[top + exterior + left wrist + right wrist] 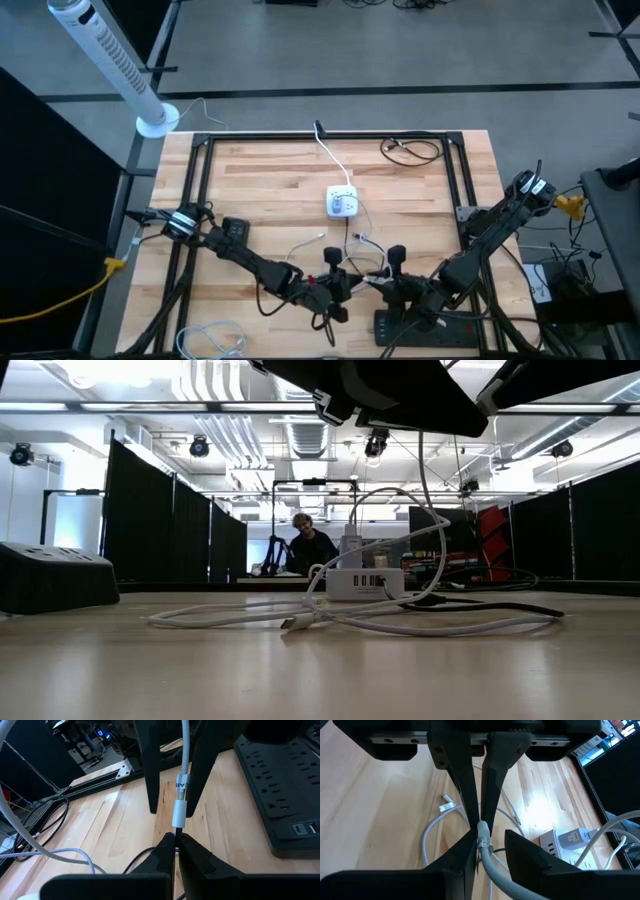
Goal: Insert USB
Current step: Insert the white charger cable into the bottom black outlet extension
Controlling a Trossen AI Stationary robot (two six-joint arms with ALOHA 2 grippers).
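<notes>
A white USB cable ends in a white plug sleeve. My left gripper is shut on that end, above the table's near middle. My right gripper faces it and is open, one finger on each side of the cable just behind the sleeve. The cable runs close to one of those fingers; whether it touches I cannot tell. The white charger hub lies flat on the table farther back. A second white cable's plug lies loose on the wood. My left gripper pinches the cable's plug end between its two fingertips, just past the white sleeve. The fingers lie along the cable, which runs straight on from them toward my right gripper. The end is lifted clear of the table.
A black power strip lies at the near edge under my right arm. Loose white cable loops cover the middle, and a black cable is at the far right. A black metal frame borders the table. A person sits beyond it.
</notes>
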